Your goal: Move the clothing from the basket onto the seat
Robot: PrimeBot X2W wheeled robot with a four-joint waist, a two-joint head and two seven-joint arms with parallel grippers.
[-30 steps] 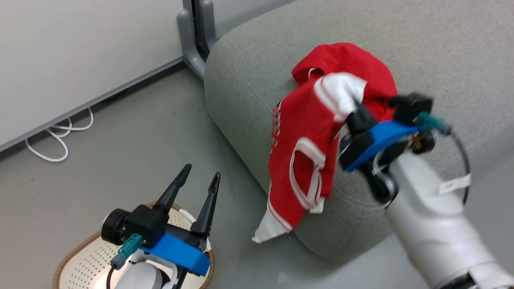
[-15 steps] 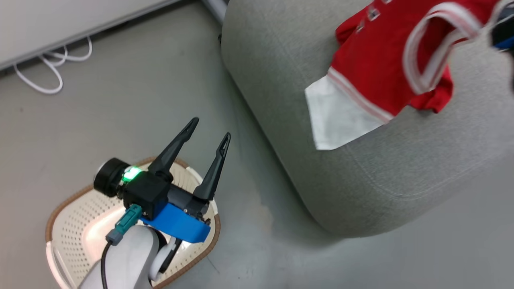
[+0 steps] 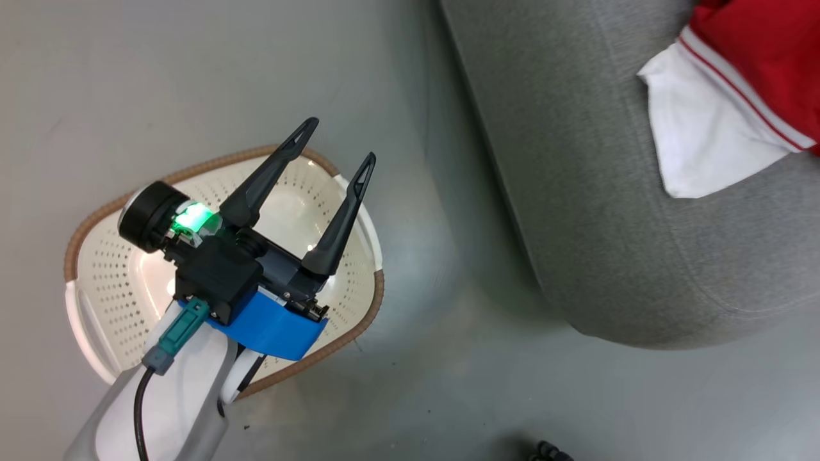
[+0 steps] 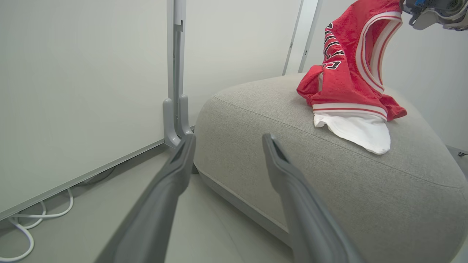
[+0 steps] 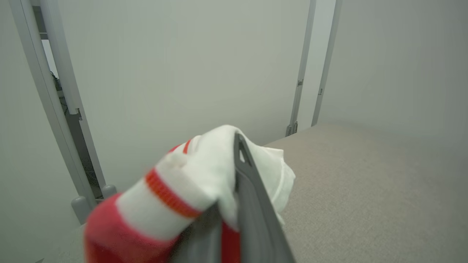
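The basket (image 3: 109, 275) stands on the floor at the lower left, and the part of its perforated inside that I can see holds nothing. My left gripper (image 3: 341, 139) hovers over it, open and empty; its fingers (image 4: 228, 137) point toward the seat (image 4: 256, 106). The red jersey (image 4: 347, 73) hangs from my right gripper (image 4: 435, 12), and its white panel (image 3: 705, 141) lies on the grey seat (image 3: 608, 192). Red cloth is bunched at its foot. My right gripper (image 5: 234, 140) is shut on the jersey's white striped trim (image 5: 190, 171).
A grey post foot (image 4: 175, 120) stands against the pale wall panel just left of the seat. A white cable (image 4: 22, 226) loops on the floor under the wall. A small dark object (image 3: 544, 451) lies on the floor near the bottom edge.
The head camera has swung down, bringing the whole basket into view. My right gripper has lifted the jersey from the seat's side onto its top. The left gripper stays open.
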